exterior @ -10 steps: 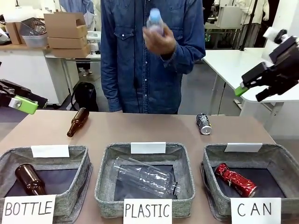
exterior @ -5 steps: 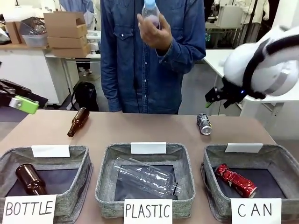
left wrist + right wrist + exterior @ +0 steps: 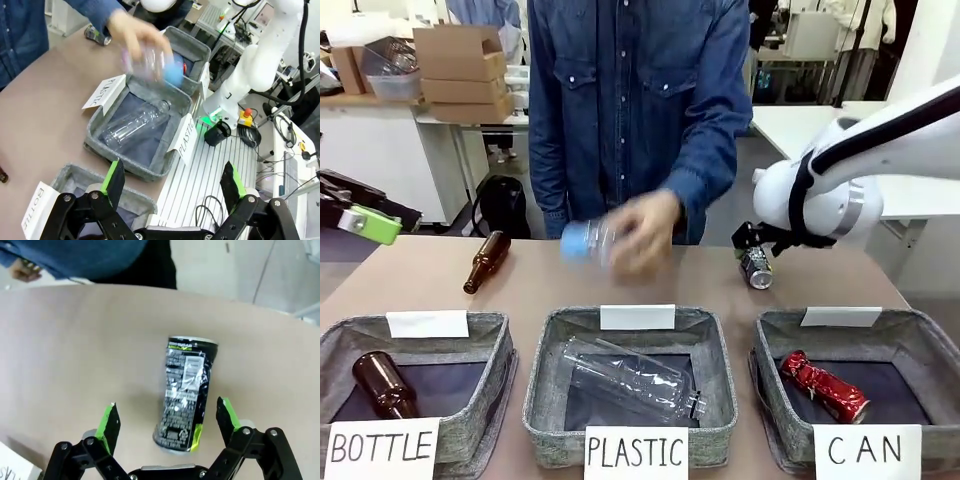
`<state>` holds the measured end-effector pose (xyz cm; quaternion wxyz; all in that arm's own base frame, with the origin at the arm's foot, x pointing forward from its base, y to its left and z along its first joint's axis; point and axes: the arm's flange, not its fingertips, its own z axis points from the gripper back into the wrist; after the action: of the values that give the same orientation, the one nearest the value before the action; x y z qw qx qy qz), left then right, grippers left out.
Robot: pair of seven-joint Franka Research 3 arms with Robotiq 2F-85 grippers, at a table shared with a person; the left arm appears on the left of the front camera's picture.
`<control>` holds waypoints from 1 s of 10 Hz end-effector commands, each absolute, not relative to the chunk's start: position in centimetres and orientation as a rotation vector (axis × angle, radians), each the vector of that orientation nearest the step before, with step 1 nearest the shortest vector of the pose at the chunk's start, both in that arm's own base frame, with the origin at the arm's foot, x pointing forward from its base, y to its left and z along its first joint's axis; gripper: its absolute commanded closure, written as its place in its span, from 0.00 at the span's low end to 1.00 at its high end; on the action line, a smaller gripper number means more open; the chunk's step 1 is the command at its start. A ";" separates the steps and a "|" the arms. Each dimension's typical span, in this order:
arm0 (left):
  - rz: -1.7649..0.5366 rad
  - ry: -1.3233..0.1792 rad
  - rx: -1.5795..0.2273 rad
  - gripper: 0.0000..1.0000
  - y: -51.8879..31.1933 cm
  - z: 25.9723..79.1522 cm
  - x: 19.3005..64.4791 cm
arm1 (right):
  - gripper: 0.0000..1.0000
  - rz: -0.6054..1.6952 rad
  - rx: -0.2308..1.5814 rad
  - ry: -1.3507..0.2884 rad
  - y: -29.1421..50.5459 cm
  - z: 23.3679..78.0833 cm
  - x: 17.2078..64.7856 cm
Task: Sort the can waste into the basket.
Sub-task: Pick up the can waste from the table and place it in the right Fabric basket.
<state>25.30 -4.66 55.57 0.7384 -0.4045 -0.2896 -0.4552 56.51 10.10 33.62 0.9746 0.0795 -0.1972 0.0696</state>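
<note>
While the right end effector (image 3: 167, 407) (wide open, empty) hovers close above, the dark grey-black metal can (image 3: 186, 395) lies lengthwise between its jaws.

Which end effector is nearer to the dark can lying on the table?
Right. The right end effector hangs open directly over the dark can; the left end effector is far off, at the table's left edge.

Setting: robotics lab.
A white robot arm (image 3: 820, 195) works at a brown surface (image 3: 570, 280); loose cables (image 3: 277, 135), an emergency-stop button (image 3: 246, 114), a white surface (image 3: 800, 135) and stacked cardboard boxes (image 3: 465, 72) stand around it.
</note>
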 end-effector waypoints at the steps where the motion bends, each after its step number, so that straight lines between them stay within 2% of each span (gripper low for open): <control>1: -1.007 -0.651 -0.904 0.00 -4.8 55.7 25.4 | 0.00 0.078 0.158 -0.380 10.0 32.8 58.0; 6: -1.007 -0.651 -0.904 0.00 -4.8 55.7 25.4 | 0.00 0.073 0.169 -0.346 9.8 31.4 58.3; 7: -1.007 -0.651 -0.904 0.00 -4.8 55.7 25.4 | 0.58 0.072 0.171 -0.340 9.8 31.3 58.3; 8: -1.007 -0.651 -0.904 0.00 -4.8 55.7 25.4 | 0.59 0.070 0.168 -0.331 9.8 31.2 58.3; 9: -1.007 -0.651 -0.904 0.00 -4.8 55.7 25.4 | 1.00 0.060 0.145 -0.325 9.7 31.0 58.3; 10: -1.007 -0.651 -0.904 0.00 -4.8 55.7 25.4 | 0.64 0.056 0.151 -0.320 9.7 30.8 58.2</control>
<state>25.30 -4.66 55.59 0.7384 -0.4045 -0.2897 -0.4553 57.81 9.60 30.74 0.9816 0.0840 -0.1667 0.0395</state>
